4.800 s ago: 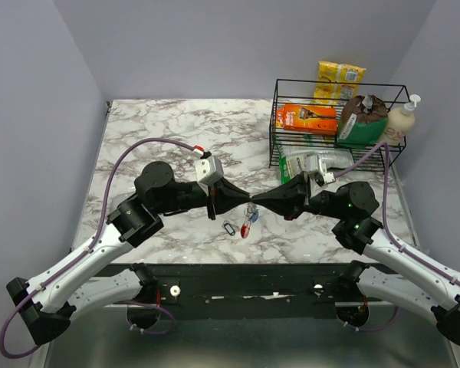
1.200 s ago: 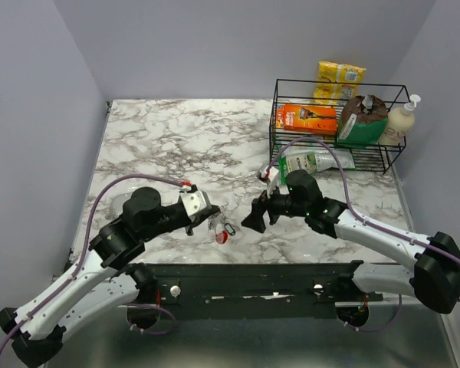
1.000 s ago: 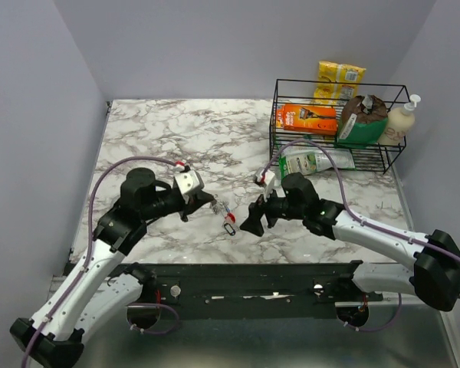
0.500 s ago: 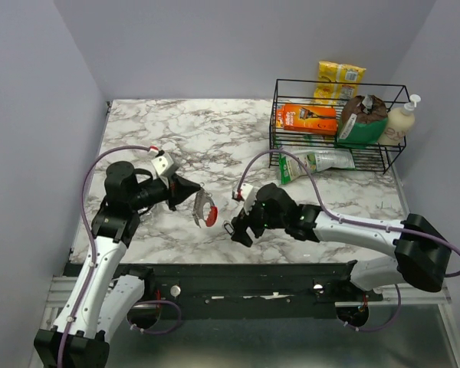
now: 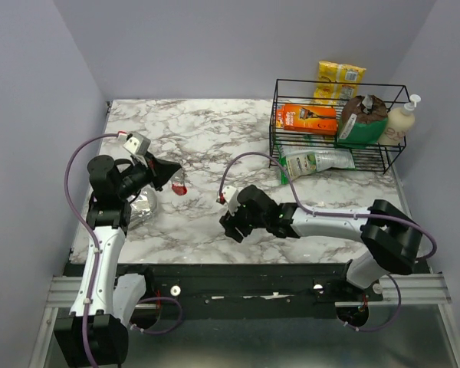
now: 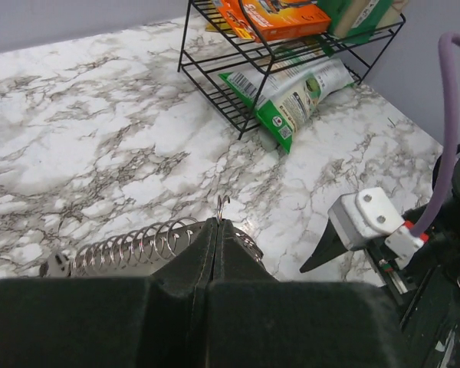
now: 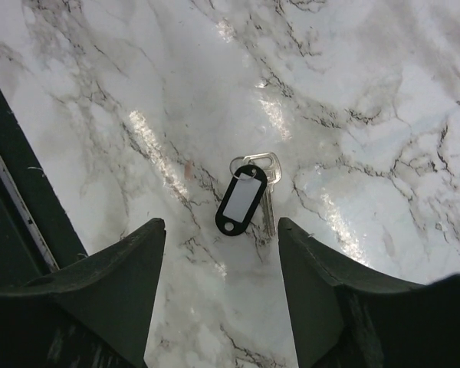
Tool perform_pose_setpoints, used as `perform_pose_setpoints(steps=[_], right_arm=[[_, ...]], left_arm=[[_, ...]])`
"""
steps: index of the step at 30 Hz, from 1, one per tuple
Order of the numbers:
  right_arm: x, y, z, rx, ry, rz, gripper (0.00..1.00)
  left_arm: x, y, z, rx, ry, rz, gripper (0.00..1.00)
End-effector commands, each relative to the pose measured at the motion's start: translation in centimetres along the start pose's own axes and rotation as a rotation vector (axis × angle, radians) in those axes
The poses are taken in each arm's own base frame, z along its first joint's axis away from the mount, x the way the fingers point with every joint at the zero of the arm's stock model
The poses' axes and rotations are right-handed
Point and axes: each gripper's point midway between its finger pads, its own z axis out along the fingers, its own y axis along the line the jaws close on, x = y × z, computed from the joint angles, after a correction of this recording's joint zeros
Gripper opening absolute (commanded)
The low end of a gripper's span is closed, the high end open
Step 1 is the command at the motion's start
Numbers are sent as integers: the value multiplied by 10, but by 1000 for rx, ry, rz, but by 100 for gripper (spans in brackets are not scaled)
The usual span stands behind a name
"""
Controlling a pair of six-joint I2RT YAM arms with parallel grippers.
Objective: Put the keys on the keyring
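Left pincer (image 5: 172,175) is clamped shut on the keyring (image 5: 179,187), raised off the surface (image 5: 215,138) so the loop hangs free. Right pincer (image 7: 220,224) is wide open and empty, straddling 1 tagged key (image 7: 244,198) that lies flat, probably lining up a pickup.

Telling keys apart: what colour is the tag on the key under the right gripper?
Black tag with white insert; right wrist view.

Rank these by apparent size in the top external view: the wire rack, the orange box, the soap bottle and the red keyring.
1. wire rack
2. orange box
3. soap bottle, partly hidden behind the rack, so only its visible part counts
4. red keyring, clearly the smallest
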Motion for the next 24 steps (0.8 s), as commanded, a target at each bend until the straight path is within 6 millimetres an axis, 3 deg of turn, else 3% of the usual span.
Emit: perform_pose_setpoints(steps=[1,11,17,24], right_arm=[[-16,-5,14,39,-26,-63,67],[-18,-8,33,59,8,-103,58],[-5,-8,44,61,59,-113,52],[11,-26,51,167,144,-119,47]], left_arm=[[-12,3,-3,-21,-56,4,0],[-12,0,-5,1,-71,1,0],[-13,0,-6,1,-78,-3,0],[-13,1,-7,-3,-81,-7,0]])
